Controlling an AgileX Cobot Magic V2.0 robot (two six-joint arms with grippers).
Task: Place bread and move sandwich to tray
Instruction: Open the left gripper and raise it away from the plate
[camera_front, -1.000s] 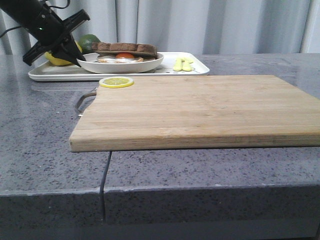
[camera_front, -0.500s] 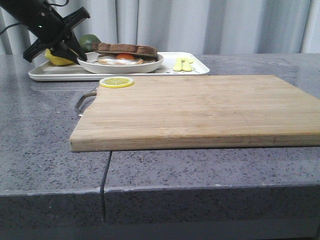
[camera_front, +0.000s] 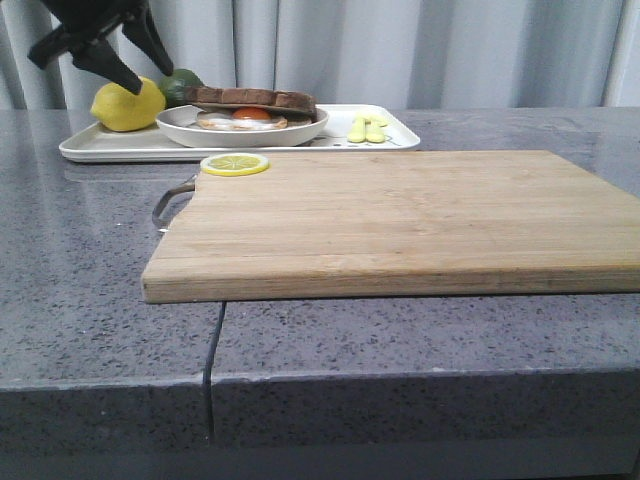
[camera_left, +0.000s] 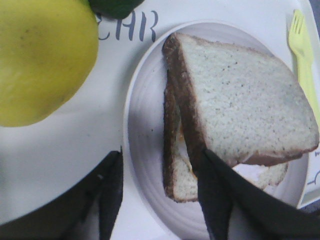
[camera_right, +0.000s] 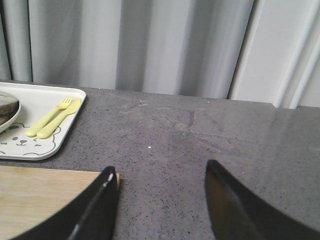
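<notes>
1. Front view. The sandwich (camera_front: 250, 103) sits on its round plate (camera_front: 240, 131), and the plate rests on the tray (camera_front: 130, 146) at the far left of the counter (camera_front: 400, 340). The top slice of bread (camera_front: 250, 96) lies over the egg (camera_front: 245, 118). The left gripper (camera_front: 105, 45) hangs above the tray's left end, fingers spread, holding nothing. Judged from this, the placing looks done. Risk: a lemon (camera_front: 127, 105) and a green fruit (camera_front: 180, 82) stand just beside the plate, below the gripper; a low sweep could knock either into the plate. The cutting board (camera_front: 400, 215) carries only a lemon slice (camera_front: 234, 164) at its far-left corner.

2. Left wrist view. The bread (camera_left: 245, 107) overhangs the lower slice (camera_left: 182, 175), skewed and tilted, not square on it. The left gripper (camera_left: 160, 200) is apart; one fingertip (camera_left: 212, 175) appears in line with the bread's crust edge, though I cannot tell whether they touch. Risk: any sideways drift could drag the top slice off the stack. The plate (camera_left: 145, 150) lies just beside the lemon (camera_left: 40, 60).

3. Right wrist view. The right gripper (camera_right: 160, 195) is apart and empty over bare counter (camera_right: 200, 135), near the board's corner (camera_right: 45, 195). The tray (camera_right: 45, 130) with its fork and spoon (camera_right: 52, 116) lies well apart. Risk: low here.
</notes>
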